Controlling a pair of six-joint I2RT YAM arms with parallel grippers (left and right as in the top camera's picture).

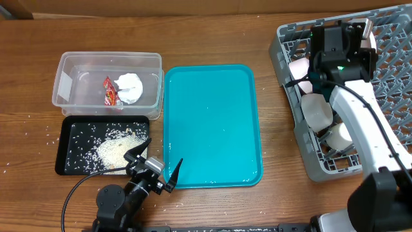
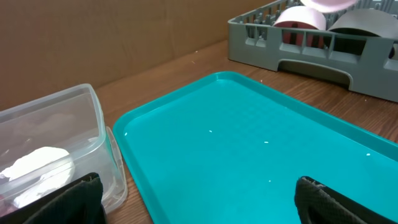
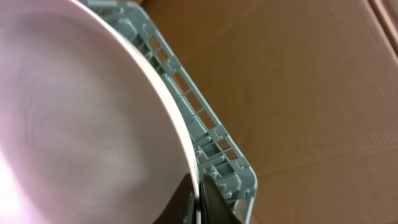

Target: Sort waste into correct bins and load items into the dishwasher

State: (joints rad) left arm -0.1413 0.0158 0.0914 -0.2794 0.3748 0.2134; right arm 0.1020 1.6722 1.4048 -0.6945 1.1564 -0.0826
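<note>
Nearest the robot, the left gripper [image 1: 165, 151] hangs low over the near left corner of the teal tray [image 1: 212, 122], its fingers spread wide with nothing between them. Just to its left lies the black tray [image 1: 64, 145], which holds a heap of rice [image 1: 116, 149] toward its right end and scattered grains across the rest. A few grains lie on the table [image 1: 212, 38] to the left of it.

Behind the black tray stands the clear tub [image 1: 109, 57]. Inside it the red wrapper [image 1: 110, 90] and the paper wad [image 1: 129, 87] rest side by side, touching.

On the right sits the dish rack [image 1: 393, 84], with white cups [image 1: 317, 109] along its left edge. Over its far left part, the right gripper [image 3: 199, 202] pinches the rim of a pale pink plate [image 3: 81, 112], held on edge above the rack.
</note>
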